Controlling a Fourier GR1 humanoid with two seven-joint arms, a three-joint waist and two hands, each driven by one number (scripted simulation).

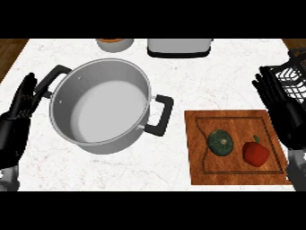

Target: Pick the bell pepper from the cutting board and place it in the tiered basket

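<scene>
Head view: counter with bell pepper on cutting board.
Red bell pepper [256,152] lies on cutting board [238,177] beside green squash [220,142]; tiered basket [302,77] at right edge; steel pot [102,105] centre. Right hand [277,101] and left hand [21,104] both straight-fingered, holding nothing.

Viewpoint: robot's head, above the counter [181,81]
Facing: steeply downward (forearms enter from the lower edge)
Nearness: close enough to fill the frame with countertop
Shared area: none, single view
</scene>
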